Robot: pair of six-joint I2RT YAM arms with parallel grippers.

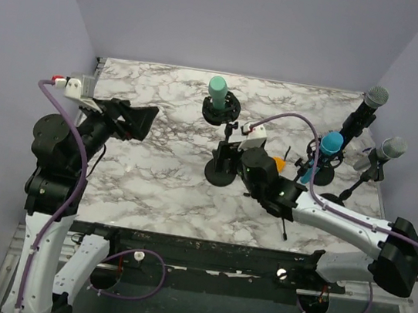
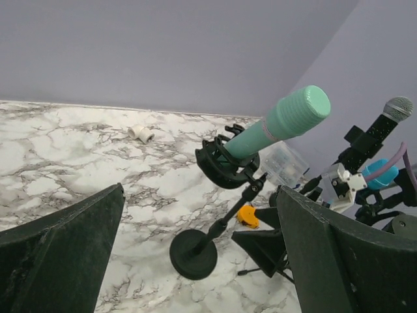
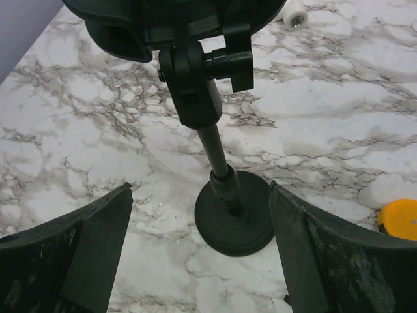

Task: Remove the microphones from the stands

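Note:
A mint-green microphone [image 1: 217, 89] sits tilted in a black shock mount [image 1: 222, 112] on a black stand with a round base [image 1: 220, 174]. My right gripper [image 1: 231, 154] is open, low by the stand. In the right wrist view [image 3: 200, 189] the stand's pole [image 3: 218, 160] and base [image 3: 235, 215] lie between the open fingers without touching them. My left gripper [image 1: 132, 119] is open and empty, off to the left. In the left wrist view [image 2: 201, 189] it faces the microphone [image 2: 287, 120], the mount [image 2: 227, 164] and the base [image 2: 193, 255].
A blue microphone [image 1: 330, 145] and two grey-headed microphones [image 1: 374, 98] [image 1: 392, 147] stand on stands at the right. An orange object [image 1: 278, 164] lies behind my right gripper. A white pipe fitting [image 2: 141, 134] and a clear plastic box [image 2: 284, 163] lie farther back.

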